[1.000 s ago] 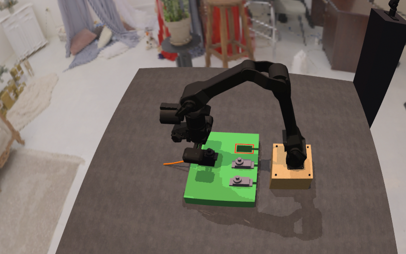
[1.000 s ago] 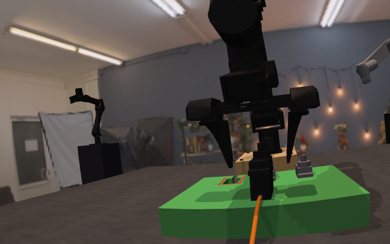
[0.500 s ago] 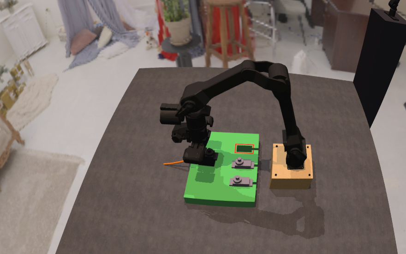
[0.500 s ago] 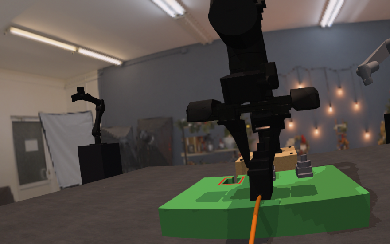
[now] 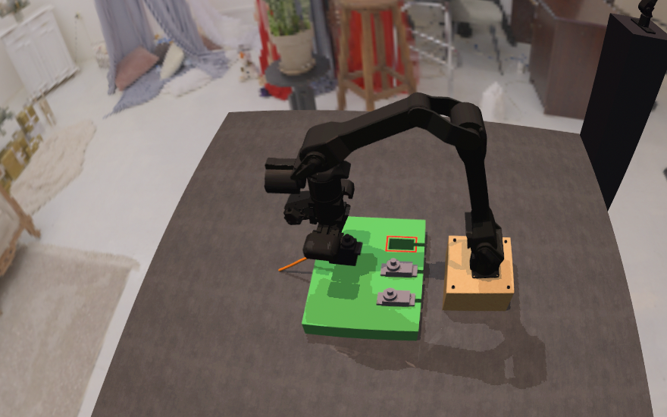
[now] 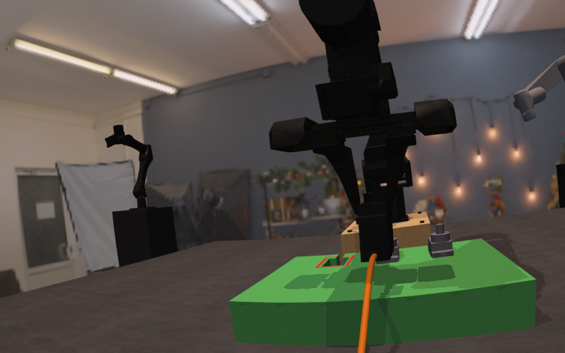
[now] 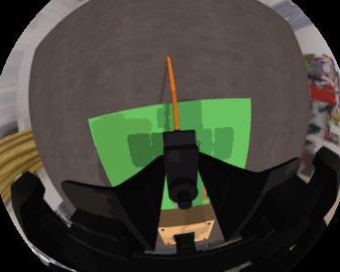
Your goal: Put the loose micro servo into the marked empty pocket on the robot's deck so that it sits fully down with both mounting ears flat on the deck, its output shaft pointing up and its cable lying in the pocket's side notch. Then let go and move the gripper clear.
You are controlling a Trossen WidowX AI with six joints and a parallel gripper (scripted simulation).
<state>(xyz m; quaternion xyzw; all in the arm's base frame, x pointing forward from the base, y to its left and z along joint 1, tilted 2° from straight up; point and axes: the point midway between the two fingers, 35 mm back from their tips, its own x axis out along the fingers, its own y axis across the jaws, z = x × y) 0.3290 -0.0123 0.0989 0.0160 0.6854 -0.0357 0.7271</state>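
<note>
The loose black micro servo (image 5: 346,255) (image 6: 375,239) (image 7: 181,166) is upright, output shaft up, a little above the green deck (image 5: 361,317) (image 6: 478,258) (image 7: 239,116). My gripper (image 6: 375,210) (image 7: 180,158) is shut on it, one finger on each side. Its orange cable (image 5: 292,264) (image 6: 366,298) (image 7: 172,94) reaches out past the deck edge facing away from the arm base. The red-outlined pocket (image 5: 401,243) (image 6: 331,262) is empty, with a side notch toward the arm base. In the wrist view, a finger hides most of the red outline (image 7: 204,195).
Two grey servos (image 5: 399,268) (image 5: 396,298) sit in the deck in a row beside the pocket. In the exterior view, one grey servo (image 6: 440,248) shows and the other is mostly hidden behind the held servo. The wooden arm base (image 5: 458,279) (image 6: 413,235) stands beyond the notched edge.
</note>
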